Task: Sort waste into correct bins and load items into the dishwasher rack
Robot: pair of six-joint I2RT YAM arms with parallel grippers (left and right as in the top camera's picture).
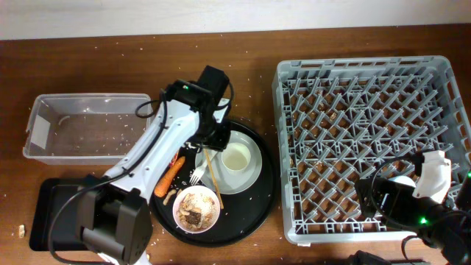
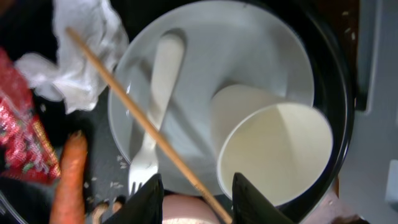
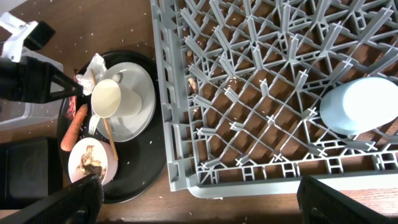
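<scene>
My left gripper (image 2: 198, 202) is open low over the round black tray (image 1: 257, 213), and the far end of the thin wooden chopstick (image 2: 137, 115) lies below its fingers. The chopstick crosses the fork (image 2: 152, 112) on the pale plate (image 2: 249, 43). The whitish cup (image 2: 273, 152) stands upright on the plate. A white tissue (image 2: 81, 56), a red wrapper (image 2: 18, 137) and a carrot piece (image 2: 68, 180) lie to the left. The white bowl (image 1: 196, 207) holds brownish scraps. My right gripper (image 3: 199, 211) is open at the near edge of the grey rack (image 3: 261, 74). A light blue cup (image 3: 360, 102) stands upside down in the rack.
The clear tub (image 1: 81, 125) stands at the far left, with the shallow black tray (image 1: 55, 213) in front of it under the left arm's base. Rice grains are scattered on the wooden table (image 1: 250, 51).
</scene>
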